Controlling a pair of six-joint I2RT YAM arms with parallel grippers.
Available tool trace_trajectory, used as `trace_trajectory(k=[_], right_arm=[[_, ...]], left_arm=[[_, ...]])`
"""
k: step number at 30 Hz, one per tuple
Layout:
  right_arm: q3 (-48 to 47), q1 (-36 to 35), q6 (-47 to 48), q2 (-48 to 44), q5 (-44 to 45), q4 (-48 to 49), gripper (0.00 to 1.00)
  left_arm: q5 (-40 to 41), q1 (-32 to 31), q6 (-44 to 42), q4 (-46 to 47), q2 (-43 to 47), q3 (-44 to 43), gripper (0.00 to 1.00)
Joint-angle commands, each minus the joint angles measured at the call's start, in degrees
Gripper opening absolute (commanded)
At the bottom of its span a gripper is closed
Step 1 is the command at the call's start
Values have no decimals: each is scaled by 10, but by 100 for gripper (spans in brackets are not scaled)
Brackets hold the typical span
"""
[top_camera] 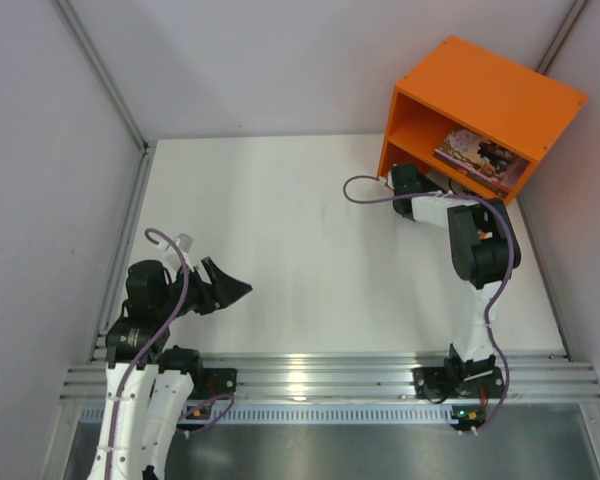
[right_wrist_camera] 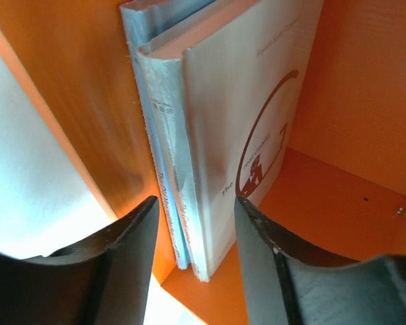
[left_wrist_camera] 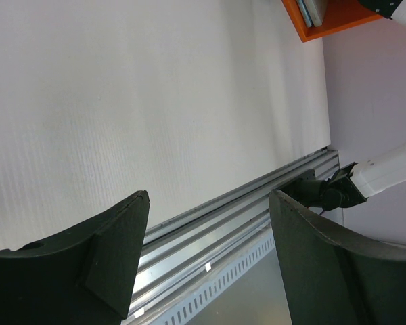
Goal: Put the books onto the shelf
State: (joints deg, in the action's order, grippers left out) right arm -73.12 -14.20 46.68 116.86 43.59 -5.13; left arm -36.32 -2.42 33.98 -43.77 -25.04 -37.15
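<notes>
White tabletop [top_camera: 280, 220] fills the workspace between pale walls, with a ribbed aluminium rail [top_camera: 310, 380] along the near edge at 6 o'clock in the top view, where both arm bases are bolted. Nearest, at 8 o'clock, the left gripper [top_camera: 230, 287] hangs over bare table, jaws spread wide and holding nothing; its own camera sees only table and rail through the gap. A purple cable [top_camera: 365, 190] loops off the right arm's wrist just in front of the shelf [top_camera: 490, 95]. That arm reaches from 5 o'clock to 1 o'clock, where the orange shelf stands in the far right corner. The right gripper [right_wrist_camera: 194, 203] is at the mouth of the lower compartment [right_wrist_camera: 338, 196], jaws partly open and astride the near corner of two books without clamping them: a strip of orange shows between one finger [right_wrist_camera: 115, 257] and the light blue book [right_wrist_camera: 141, 74]. Next to that comes a book [right_wrist_camera: 170, 135] with a pale spine and a pale cover [right_wrist_camera: 243, 101] bearing a dark arc and lettering. They press against one orange panel; flat or upright, I cannot tell. Only the top view shows the pink illustrated book [top_camera: 477, 152] lying face up in the upper compartment [top_camera: 425, 125]. Both wrist views show the two books. The left wrist view catches the shelf's corner at 1 o'clock.
</notes>
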Motion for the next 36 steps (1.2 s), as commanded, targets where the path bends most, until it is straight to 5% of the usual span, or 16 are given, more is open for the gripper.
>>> trace_trajectory(k=[1, 36], right_arm=[[10, 7, -7, -30, -12, 20, 50], [109, 52, 24, -104, 33, 94, 50]], left_arm=[[0, -2, -6, 28, 1, 0, 77], [-3, -2, -12, 18, 9, -8, 77]])
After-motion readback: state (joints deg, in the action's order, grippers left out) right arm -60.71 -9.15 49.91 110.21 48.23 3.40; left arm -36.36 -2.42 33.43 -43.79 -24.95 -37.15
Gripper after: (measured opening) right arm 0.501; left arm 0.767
